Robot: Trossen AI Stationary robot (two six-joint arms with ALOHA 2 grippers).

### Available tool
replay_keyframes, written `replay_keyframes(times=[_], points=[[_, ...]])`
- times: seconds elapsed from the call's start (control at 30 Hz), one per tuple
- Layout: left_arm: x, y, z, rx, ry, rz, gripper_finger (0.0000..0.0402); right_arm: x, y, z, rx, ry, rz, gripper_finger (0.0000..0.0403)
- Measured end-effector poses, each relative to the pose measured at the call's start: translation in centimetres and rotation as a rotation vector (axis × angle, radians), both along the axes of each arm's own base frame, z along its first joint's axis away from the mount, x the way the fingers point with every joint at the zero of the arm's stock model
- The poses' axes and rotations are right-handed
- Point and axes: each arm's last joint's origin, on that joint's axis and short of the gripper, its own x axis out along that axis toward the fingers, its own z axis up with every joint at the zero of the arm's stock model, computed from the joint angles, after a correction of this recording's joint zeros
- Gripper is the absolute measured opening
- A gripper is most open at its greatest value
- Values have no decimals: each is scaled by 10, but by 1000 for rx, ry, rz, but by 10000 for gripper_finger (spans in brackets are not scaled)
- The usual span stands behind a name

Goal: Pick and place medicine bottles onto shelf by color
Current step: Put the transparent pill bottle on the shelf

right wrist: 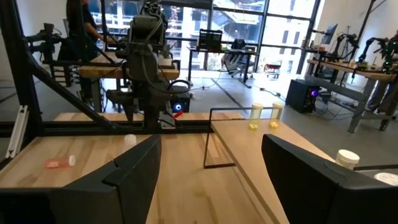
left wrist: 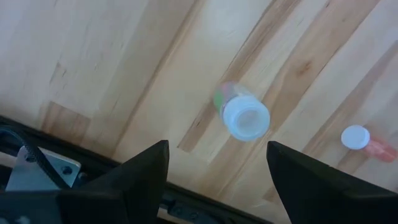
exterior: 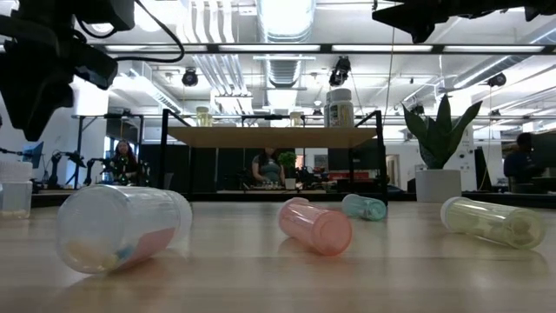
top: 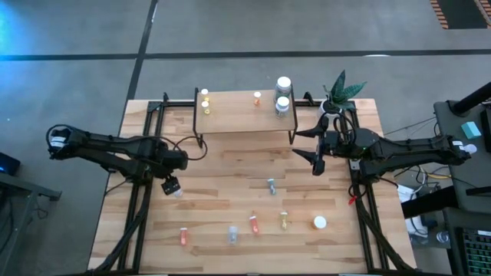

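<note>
The shelf stands at the table's far middle. It bears two yellow vials, an orange vial and two larger white-capped bottles. Several small bottles lie on the near half of the table: bluish, orange, yellow. My left gripper is open and hovers above an upright white-capped bottle, its fingers apart from it. My right gripper is open and empty, up beside the shelf's right end.
A white pot with a green plant stands at the far right, just behind my right gripper. An orange bottle, a clear one and a white-capped one are near the front edge. The shelf's middle holds the orange vial.
</note>
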Motion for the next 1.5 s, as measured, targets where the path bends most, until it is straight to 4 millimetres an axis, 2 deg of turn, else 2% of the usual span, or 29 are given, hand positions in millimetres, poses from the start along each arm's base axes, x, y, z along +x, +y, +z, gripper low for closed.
replay_keyframes(times=[0.3, 0.7, 0.93, 1.17, 1.5], points=[[0, -1, -4, 0, 17, 18, 254, 0, 0, 0, 0, 2, 0, 267], [12, -2, -12, 42, 32, 12, 254, 1, 0, -1, 2, 9, -1, 270], [20, -14, -21, 47, 67, -56, 254, 2, 0, -2, 2, 12, -1, 270], [20, -29, -23, 65, 80, -85, 254, 2, 0, -2, 2, 16, -1, 274], [23, -32, -25, 127, 44, -93, 254, 2, 0, -2, 11, 15, -1, 271]])
